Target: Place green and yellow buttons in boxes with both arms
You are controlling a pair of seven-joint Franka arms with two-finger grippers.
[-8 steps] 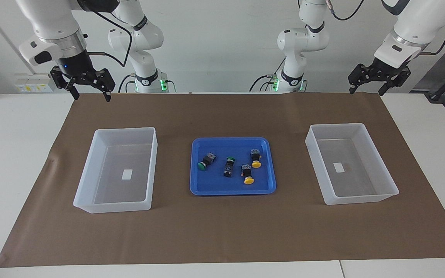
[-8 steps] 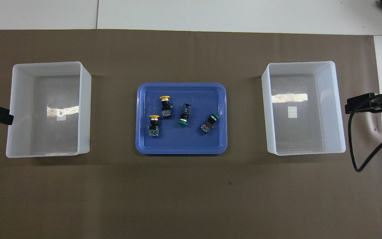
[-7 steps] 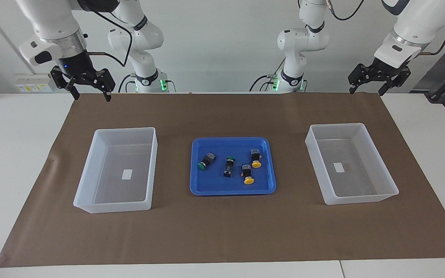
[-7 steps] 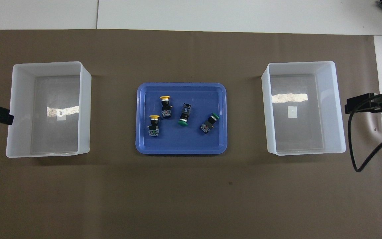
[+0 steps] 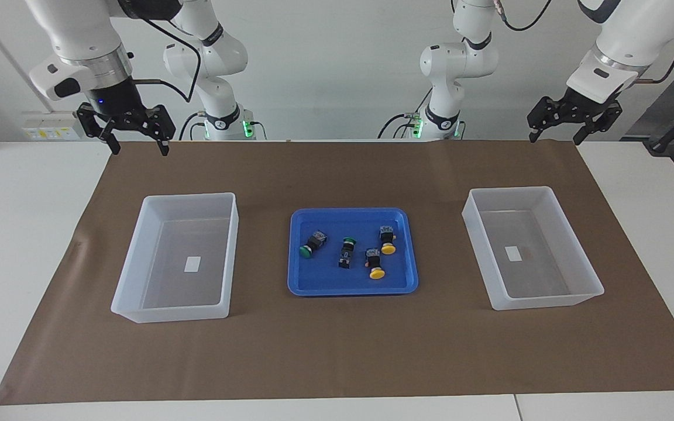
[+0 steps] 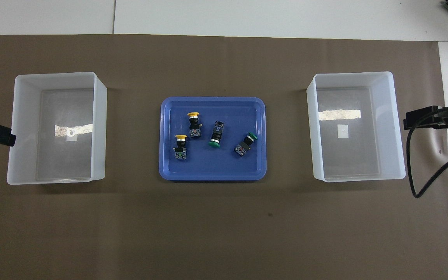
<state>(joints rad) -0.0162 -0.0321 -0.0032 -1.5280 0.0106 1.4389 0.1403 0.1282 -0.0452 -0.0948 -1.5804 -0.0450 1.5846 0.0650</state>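
Four buttons lie in a shallow blue tray at the table's middle. Two have green caps and two have yellow caps. They also show in the overhead view, green and yellow. Two translucent white boxes stand empty, one toward the right arm's end and one toward the left arm's end. My right gripper and left gripper hang open and empty high over the mat, toward its right and left ends.
A brown mat covers the table under the tray and boxes. In the overhead view the boxes flank the tray. A black cable loops down from the right arm beside its box.
The right gripper has shifted very slightly. The left gripper, the buttons and the boxes have not moved.
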